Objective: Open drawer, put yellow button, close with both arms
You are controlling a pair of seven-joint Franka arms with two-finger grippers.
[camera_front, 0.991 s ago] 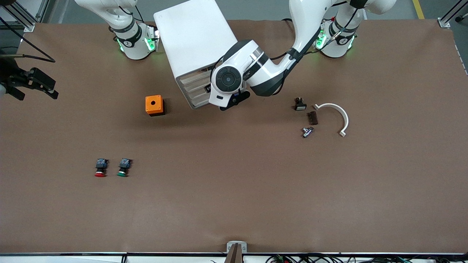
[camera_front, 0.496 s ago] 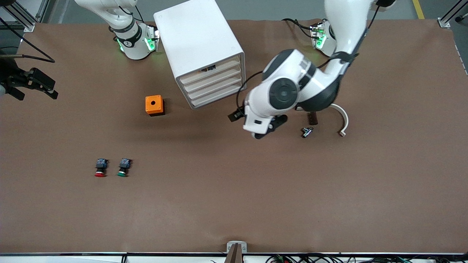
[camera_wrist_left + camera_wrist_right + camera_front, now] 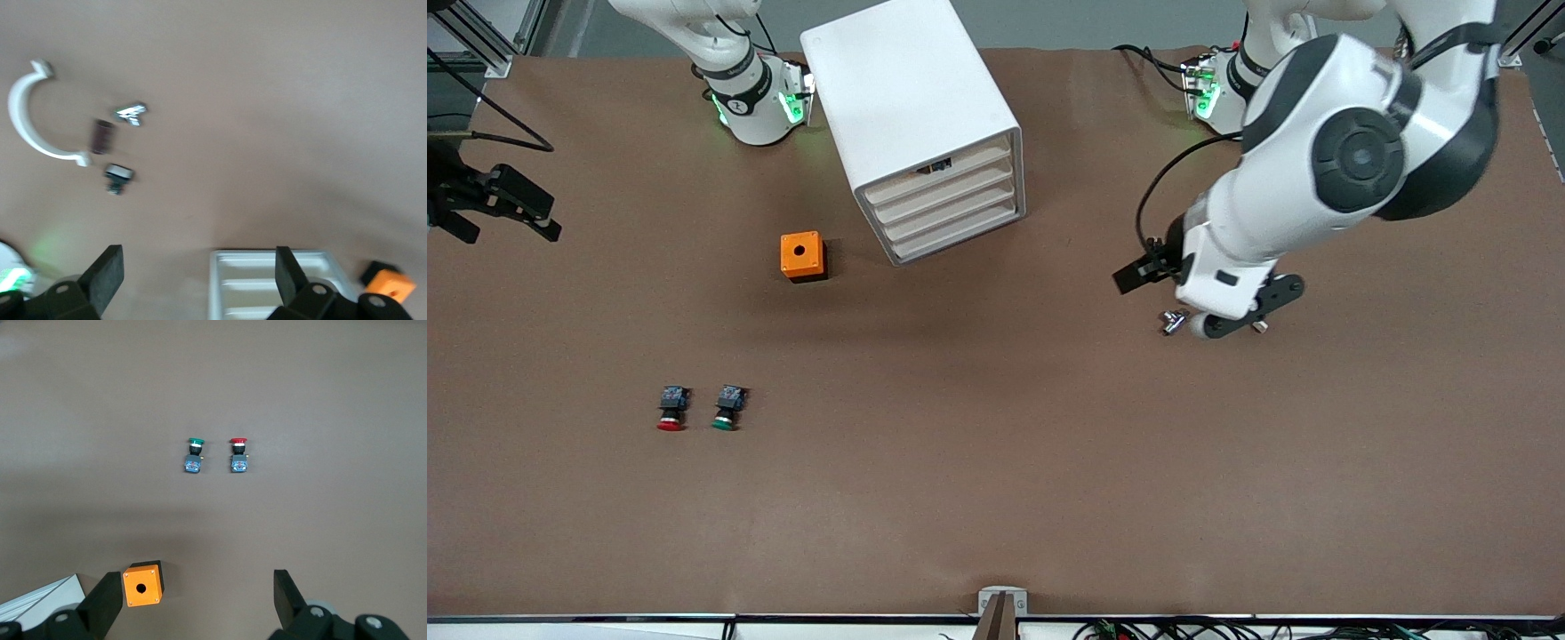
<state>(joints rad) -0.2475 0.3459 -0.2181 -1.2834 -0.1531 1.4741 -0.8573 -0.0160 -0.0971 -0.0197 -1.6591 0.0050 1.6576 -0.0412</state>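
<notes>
Since a second ago, our left arm has swung away from the front of the cabinet [image 3: 920, 124] toward its own end of the table, and the drawer fronts it was covering now show. We see the drawer [image 3: 938, 172], topmost of four, pushed nearly flush, with something small and dark, a touch of orange in it, peeking at its upper edge. We cannot tell whether that is the yellow button; no yellow cap lies in the open anywhere. We judge the task close to finished, perhaps only the retreat remaining.

Our left gripper [image 3: 1209, 298] hangs over the small parts near the left arm's end, fingers spread and empty. Our right gripper [image 3: 498, 204] waits at the right arm's end, fingers likewise spread, holding nothing.

Outward from the smooth, boxy white cabinet with its thin cream fronts, we note a squat orange box [image 3: 801, 255] with a round hole on top, then the red-capped button [image 3: 671, 408] and green-capped button [image 3: 728, 407] side by side, nearer the front camera. A shiny metal fitting [image 3: 1172, 320], a curved white clamp [image 3: 30, 113], a dark brown block [image 3: 101, 136] and a small black switch [image 3: 118, 177] sit on the matte brown table [image 3: 996, 480].
</notes>
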